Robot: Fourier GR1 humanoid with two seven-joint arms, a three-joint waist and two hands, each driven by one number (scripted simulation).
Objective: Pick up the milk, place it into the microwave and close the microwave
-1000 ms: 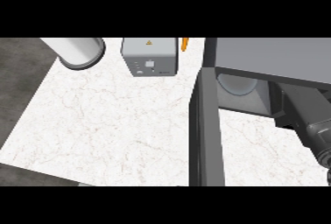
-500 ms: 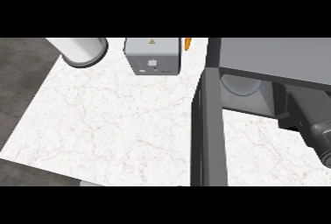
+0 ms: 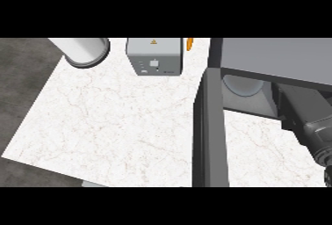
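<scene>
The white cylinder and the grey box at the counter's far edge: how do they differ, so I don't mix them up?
The white cylinder is round and plain, while the grey box is square-edged. The cylinder hangs over the left edge of the counter, but the box sits fully on it. The box has a warning label on top and small controls on its front, and the cylinder shows only a dark-rimmed end. Both are cut off by the view's top.

Only the right forearm (image 3: 310, 115) shows, at the right edge: dark grey, blocky, made of boxy segments with flat faces and hard edges. Lower down it goes to a lighter grey rounded housing (image 3: 322, 135) with a ribbed or ringed part by the frame edge. No cables, screws or markings can be made out.
</scene>
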